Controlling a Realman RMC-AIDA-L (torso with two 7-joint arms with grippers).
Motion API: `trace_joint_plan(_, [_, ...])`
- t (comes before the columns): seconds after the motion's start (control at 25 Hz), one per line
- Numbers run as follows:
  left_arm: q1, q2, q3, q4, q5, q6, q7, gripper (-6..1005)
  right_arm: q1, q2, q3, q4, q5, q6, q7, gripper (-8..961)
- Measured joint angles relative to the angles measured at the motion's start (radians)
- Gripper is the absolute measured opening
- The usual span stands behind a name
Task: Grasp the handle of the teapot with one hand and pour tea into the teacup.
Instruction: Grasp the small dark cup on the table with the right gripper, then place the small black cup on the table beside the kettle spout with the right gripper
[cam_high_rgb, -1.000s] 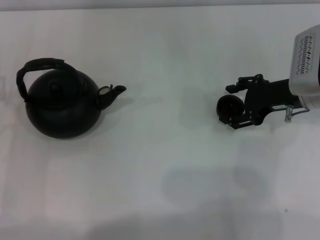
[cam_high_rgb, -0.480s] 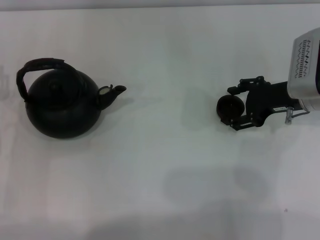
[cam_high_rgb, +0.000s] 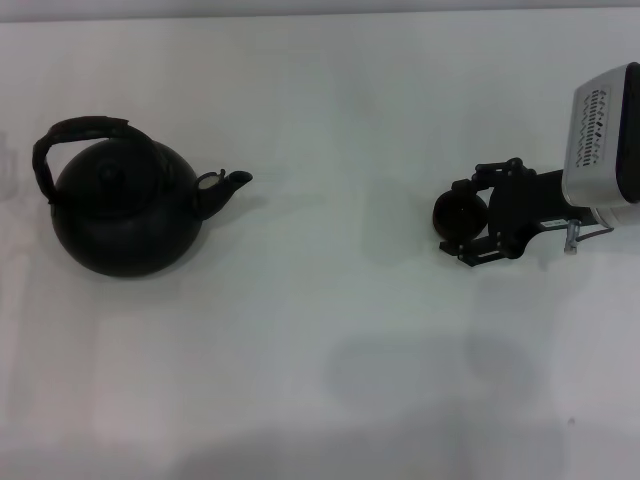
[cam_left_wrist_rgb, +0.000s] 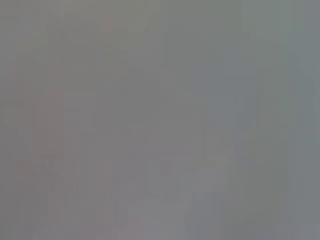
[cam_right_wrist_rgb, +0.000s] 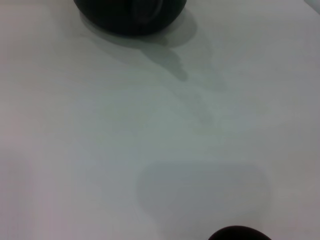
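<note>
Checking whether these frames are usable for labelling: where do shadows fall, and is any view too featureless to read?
Head view: soft, even light; the teapot and the teacup at the right gripper are readable, and a broad faint shadow lies on the table nearer the robot. Right wrist view: the teapot's shadow shows clearly. Left wrist view: uniform grey, nothing readable.

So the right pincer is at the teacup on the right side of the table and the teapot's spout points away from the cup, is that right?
Not quite. In the head view the teapot has its spout pointing toward the teacup, not away from it. The rest stands: the right pincer is at the teacup on the right side of the table.
</note>
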Motion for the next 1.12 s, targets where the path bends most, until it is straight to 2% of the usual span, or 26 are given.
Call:
trace_joint_plan(0.52, [0.007, 0.000, 0.000, 0.000, 0.000, 0.000, 0.000, 547, -0.002, -0.001, 0.002, 0.009, -0.002, 0.012, 0.004, 748])
trace_joint_plan(0.8, [0.008, 0.000, 0.000, 0.000, 0.000, 0.000, 0.000, 547, -0.005, -0.004, 0.011, 0.068, 0.008, 0.074, 0.049, 736])
trace_joint_plan(1.12, [0.008, 0.000, 0.000, 0.000, 0.005, 0.000, 0.000, 547, 0.007, 0.003, 0.002, 0.128, 0.062, 0.115, 0.104, 735])
